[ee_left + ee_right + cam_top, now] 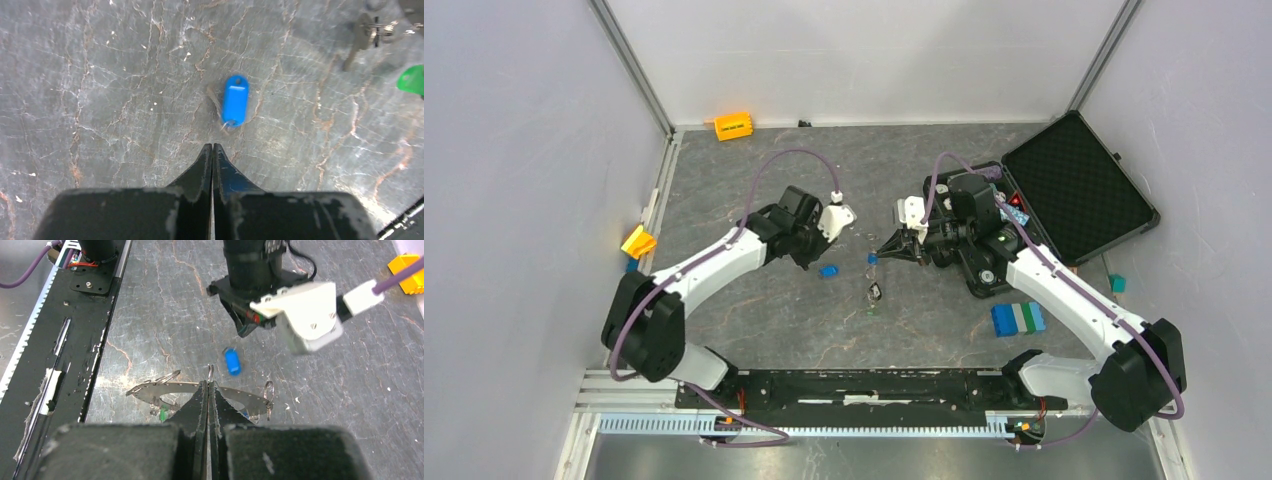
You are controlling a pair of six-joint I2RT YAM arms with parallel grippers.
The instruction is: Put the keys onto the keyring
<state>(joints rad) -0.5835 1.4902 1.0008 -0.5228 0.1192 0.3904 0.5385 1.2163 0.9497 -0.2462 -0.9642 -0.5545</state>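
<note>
My right gripper (208, 383) is pinched shut on the keyring (245, 396) mid-scene — rim partly hidden behind it, long axis running near to far — while my left gripper (212, 146), closed empty, hovers just short of the blue-tagged key (235, 100), blade blurred.

The left arm (714, 262) and right arm (1064, 292) are white tubes with fat black joints, and a thin purple cable (400, 277) runs along each one. Each wrist wears a white camera block (305, 310) with small screws. The black jaws taper to thin points.
</note>
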